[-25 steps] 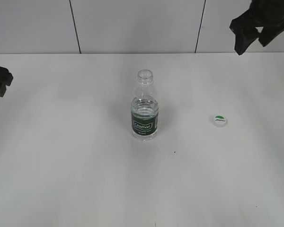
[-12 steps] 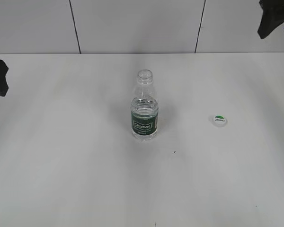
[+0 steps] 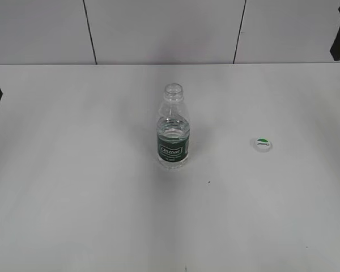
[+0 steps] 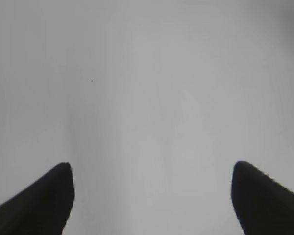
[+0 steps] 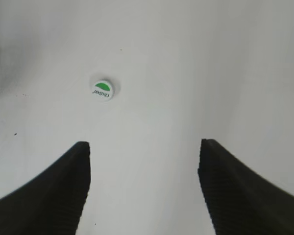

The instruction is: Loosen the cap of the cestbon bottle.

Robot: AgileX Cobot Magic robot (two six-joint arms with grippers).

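White table [image 3: 73, 215]: cap [image 3: 262, 144] lies off the upright bottle [image 3: 173, 131], to its right, nearer the right gripper [image 5: 144, 183]; both it and the left gripper [image 4: 152, 196] are spread wide, empty.

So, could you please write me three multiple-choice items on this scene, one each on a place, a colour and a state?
1. Where is the cap?
A. screwed on the bottle's neck
B. on the table to the right of the bottle
C. between the right gripper's fingers

2. What colour is the label band on the cestbon bottle?
A. dark green
B. red
C. blue

3. How do the jaws of the right gripper stand?
A. shut on the cap
B. shut on nothing
C. open, holding nothing

Answers:
1 B, the exterior view shows the cap lying flat on the white table, apart from the bottle, whose neck is bare.
2 A, the band with the white logo is dark green.
3 C, the right wrist view shows bare table between the spread fingers.
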